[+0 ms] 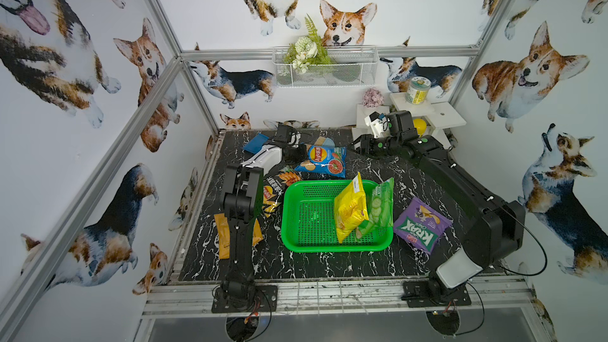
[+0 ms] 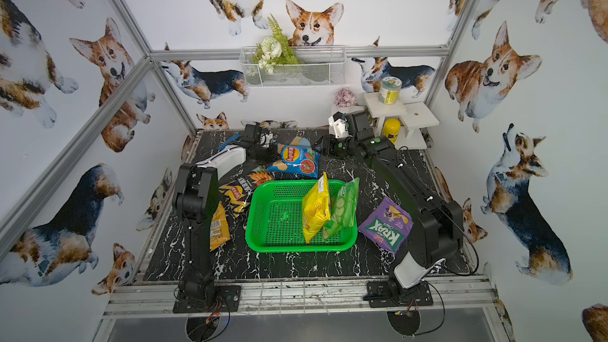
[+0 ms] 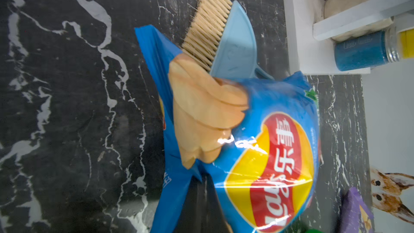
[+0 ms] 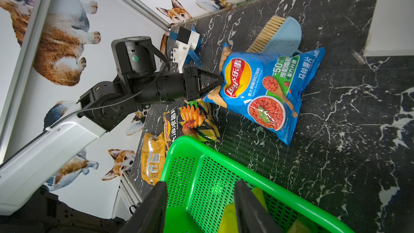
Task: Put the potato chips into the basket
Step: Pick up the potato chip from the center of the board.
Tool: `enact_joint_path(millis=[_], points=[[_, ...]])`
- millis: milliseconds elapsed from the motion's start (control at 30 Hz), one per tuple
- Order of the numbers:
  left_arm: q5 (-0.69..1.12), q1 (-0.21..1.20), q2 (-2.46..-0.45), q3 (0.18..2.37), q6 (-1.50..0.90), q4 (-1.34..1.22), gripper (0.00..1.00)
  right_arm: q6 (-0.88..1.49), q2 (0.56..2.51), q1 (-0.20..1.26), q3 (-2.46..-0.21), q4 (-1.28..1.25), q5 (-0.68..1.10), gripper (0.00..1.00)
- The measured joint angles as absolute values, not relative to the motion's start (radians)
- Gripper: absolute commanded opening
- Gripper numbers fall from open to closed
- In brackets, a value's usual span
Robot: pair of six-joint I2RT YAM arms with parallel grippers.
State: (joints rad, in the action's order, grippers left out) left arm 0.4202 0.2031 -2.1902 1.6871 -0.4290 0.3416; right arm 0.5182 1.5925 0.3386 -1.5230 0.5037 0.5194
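Potato chips: blue bag (image 4: 264, 93) lies just behind the green basket (image 4: 224, 155), its edge clamped by the left gripper (image 4: 220, 81) (right gripper (image 4: 200, 209) parted, empty, above the basket); yellow bag (image 1: 350, 207) and green bag (image 1: 381, 208) stand inside.

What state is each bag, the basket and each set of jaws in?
Green basket: holds two bags.
Blue bag: on table, edge pinched.
Yellow bag: upright in basket.
Green bag: leaning in basket.
Purple bag: on table.
Black-and-yellow bag: on table.
Orange bag: on table.
Left gripper: jaws shut on blue bag.
Right gripper: jaws open, empty.
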Motion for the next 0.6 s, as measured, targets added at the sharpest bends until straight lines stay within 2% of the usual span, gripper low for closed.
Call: enact_joint_path(millis=[267, 600], points=[[0.406, 0.225, -2.131, 1.758, -0.456, 0.367, 0.0, 0.514, 1.561, 0.339, -1.503, 0.504, 0.514, 0.54], [0.279, 0.279, -2.034, 1.947, -0.458, 0.524, 0.0, 0.514, 1.52, 0.339, -1.457, 0.49, 0.504, 0.54]])
